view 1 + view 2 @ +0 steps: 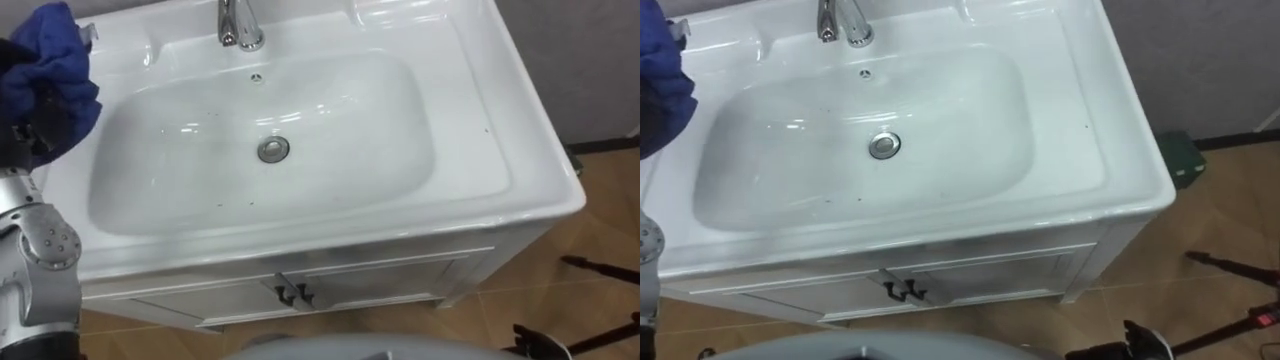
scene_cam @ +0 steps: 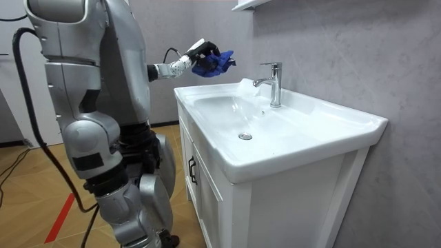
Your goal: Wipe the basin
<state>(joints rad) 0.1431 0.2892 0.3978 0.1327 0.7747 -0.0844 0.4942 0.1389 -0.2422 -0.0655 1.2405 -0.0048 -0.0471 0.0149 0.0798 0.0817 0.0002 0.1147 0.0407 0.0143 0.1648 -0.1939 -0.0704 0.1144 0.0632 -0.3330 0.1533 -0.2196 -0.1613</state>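
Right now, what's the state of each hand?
Left hand: shut on the blue cloth.
Right hand: empty; whether open or closed cannot be told.

Grey textured wall [image 2: 358, 48], wood-patterned floor [image 1: 540, 300], white cabinet [image 1: 350, 285] with dark handles [image 1: 294, 294].

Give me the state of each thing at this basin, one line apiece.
blue cloth: bunched up, held raised at the basin's left end, clear of the surface.
left hand: shut on the blue cloth.
basin: empty, with a few dark specks in the bowl.
faucet: no water running.
cabinet doors: shut.
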